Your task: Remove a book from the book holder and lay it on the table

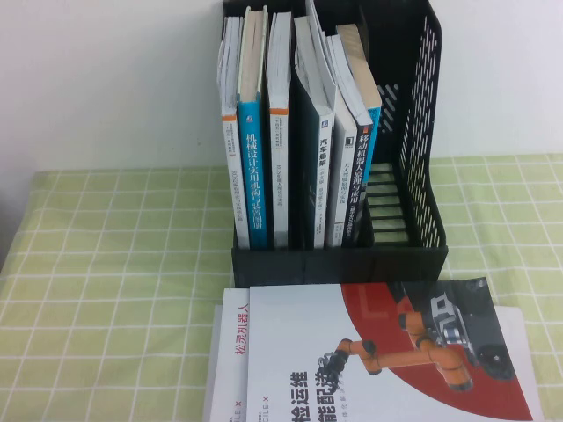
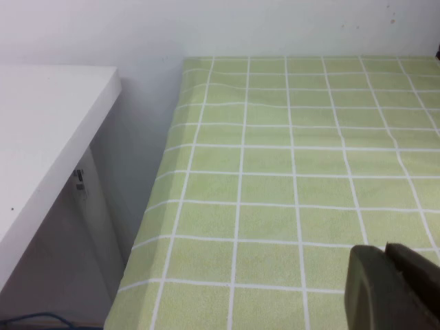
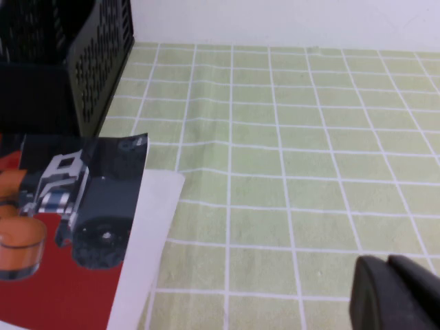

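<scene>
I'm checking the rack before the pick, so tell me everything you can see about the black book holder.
The book holder is a black, plastic-looking upright rack with perforated side walls, slatted floor and a low front lip. It stands on the table against the white wall. Six or so books stand spine-out in its left slots, some leaning; its rightmost slot is empty. A white-and-red book lies flat before its lip. Neither the left gripper nor the right gripper touches it.

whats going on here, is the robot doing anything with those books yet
Nothing is being handled right now. The black book holder stands on the green checked table with several books upright in its slots. A white-and-red robot-arm book lies flat in front of it. The left gripper hovers over bare cloth near the table's edge, and the right gripper hovers over cloth beside that flat book.
</scene>
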Controlling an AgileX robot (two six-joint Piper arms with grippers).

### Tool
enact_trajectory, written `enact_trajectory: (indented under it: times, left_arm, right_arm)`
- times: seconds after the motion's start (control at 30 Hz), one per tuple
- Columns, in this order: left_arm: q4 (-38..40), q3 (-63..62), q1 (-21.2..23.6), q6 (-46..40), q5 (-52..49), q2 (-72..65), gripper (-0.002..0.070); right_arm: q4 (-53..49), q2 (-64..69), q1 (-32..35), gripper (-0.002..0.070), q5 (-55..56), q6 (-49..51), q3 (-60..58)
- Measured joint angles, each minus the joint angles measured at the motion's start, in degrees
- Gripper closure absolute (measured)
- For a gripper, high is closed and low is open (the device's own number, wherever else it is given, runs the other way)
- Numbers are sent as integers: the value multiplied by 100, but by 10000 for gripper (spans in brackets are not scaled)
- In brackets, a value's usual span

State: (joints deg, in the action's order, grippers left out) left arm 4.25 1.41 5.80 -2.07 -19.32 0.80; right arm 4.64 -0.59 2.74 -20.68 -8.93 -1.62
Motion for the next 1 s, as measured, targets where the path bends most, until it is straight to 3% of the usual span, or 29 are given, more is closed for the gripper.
enact_trajectory:
  times: [0.5, 0.73, 1.0]
  left_arm:
    - [0, 0, 0, -87, 0, 0, 678]
    - [0, 0, 0, -98, 97, 0, 678]
    - [181, 0, 0, -54, 1234, 0, 678]
  right_arm:
    - [261, 0, 0, 678, 85, 4, 0]
    - [410, 0, 0, 678, 643, 4, 0]
    - [855, 0, 0, 678, 1489, 4, 0]
